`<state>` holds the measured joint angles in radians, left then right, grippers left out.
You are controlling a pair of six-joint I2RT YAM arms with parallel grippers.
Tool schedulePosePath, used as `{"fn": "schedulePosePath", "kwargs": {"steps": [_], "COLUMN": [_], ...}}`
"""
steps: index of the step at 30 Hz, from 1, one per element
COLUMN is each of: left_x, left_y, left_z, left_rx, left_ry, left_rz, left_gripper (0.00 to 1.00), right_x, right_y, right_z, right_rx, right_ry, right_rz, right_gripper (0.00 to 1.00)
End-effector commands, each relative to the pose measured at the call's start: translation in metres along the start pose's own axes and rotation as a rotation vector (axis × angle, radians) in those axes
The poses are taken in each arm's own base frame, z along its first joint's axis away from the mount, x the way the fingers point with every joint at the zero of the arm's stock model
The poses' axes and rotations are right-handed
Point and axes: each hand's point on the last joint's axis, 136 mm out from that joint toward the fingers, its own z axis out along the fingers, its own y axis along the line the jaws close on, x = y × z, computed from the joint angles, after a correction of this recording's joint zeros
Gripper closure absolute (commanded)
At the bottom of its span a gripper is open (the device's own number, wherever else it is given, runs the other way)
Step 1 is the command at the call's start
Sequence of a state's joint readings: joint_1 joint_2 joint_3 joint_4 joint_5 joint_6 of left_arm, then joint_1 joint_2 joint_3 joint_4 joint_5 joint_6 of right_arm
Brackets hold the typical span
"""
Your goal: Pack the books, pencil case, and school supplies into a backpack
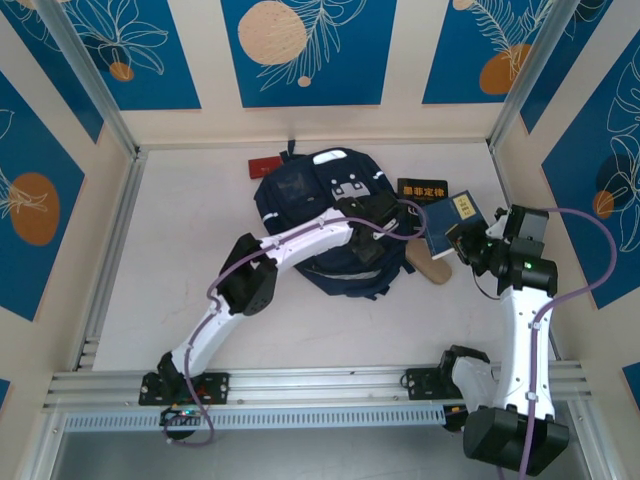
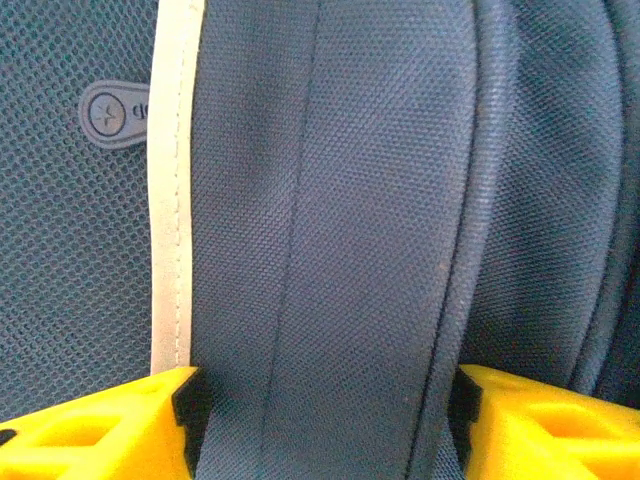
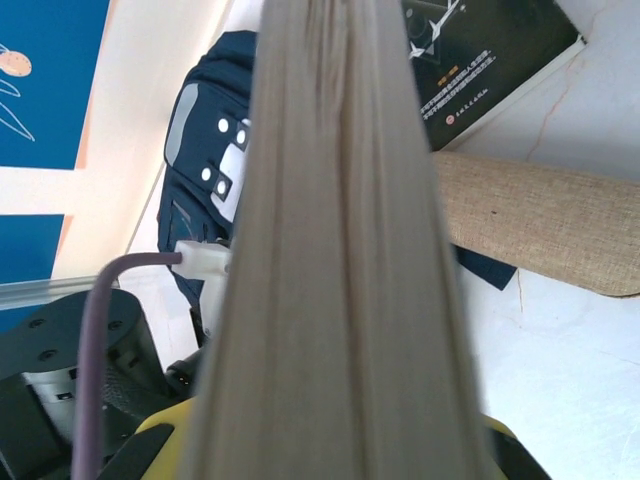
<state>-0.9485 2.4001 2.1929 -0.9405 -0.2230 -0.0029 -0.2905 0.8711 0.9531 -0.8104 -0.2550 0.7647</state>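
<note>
Toward the back of the white tabletop (image 1: 180,250) lies the large navy-blue fabric backpack (image 1: 318,215) with white-grey patches, its front face up. The left gripper (image 1: 372,222) reaches across onto the pack's right side. In the left wrist view its yellow fingers (image 2: 90,430) stand well apart on either side of a thick fold of the backpack's navy cloth (image 2: 330,230), with a pale stripe and dark mesh to the left of that fold. The cloth fills the whole gap and meets both pads, but I cannot tell whether it is truly pinched or only straddled. Just right of the pack, the flat black-covered book with yellow-orange characters (image 1: 422,190) lies on the table. Beside it is the thin dark blue book (image 1: 462,212), which the right gripper (image 1: 468,243) has clamped at its near edge. In the right wrist view the book's pale page edge (image 3: 340,250) runs up from between the closed yellow fingers (image 3: 160,440). A beige fabric pencil case (image 1: 430,266) lies between the backpack and the right gripper, with one end under the blue book. A small red flat object (image 1: 265,165) rests near the pack's top left corner.
</note>
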Motion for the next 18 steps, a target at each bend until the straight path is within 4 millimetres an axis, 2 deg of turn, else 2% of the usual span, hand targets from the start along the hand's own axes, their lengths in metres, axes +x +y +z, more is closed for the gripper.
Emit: {"fn": "schedulePosePath", "kwargs": {"steps": [1, 4, 9, 12, 16, 18], "left_x": [0.005, 0.001, -0.010, -0.017, -0.030, -0.037], "left_y": [0.013, 0.013, 0.022, 0.027, 0.041, 0.054], "left_z": [0.004, -0.004, -0.037, -0.065, -0.112, -0.139], "left_rx": [-0.069, -0.060, -0.073, -0.065, -0.068, -0.107], "left_ry": [0.036, 0.017, -0.044, -0.097, -0.209, -0.274], "left_rz": [0.039, 0.004, -0.044, -0.081, -0.166, -0.228], "left_gripper": [0.48, 0.67, 0.93, 1.00, 1.00, 1.00], "right_x": [0.006, 0.007, 0.005, 0.004, 0.006, 0.011], "right_y": [0.005, 0.003, -0.004, -0.005, -0.007, -0.006], "right_z": [-0.005, -0.005, -0.008, -0.012, -0.012, -0.012], "right_rx": [-0.034, -0.029, 0.007, 0.023, 0.027, 0.013], "right_ry": [0.016, 0.014, -0.014, -0.029, -0.017, -0.003], "right_rz": [-0.026, -0.022, -0.022, -0.034, -0.035, -0.036], "right_gripper": [0.95, 0.95, 0.95, 0.94, 0.95, 0.95]}}
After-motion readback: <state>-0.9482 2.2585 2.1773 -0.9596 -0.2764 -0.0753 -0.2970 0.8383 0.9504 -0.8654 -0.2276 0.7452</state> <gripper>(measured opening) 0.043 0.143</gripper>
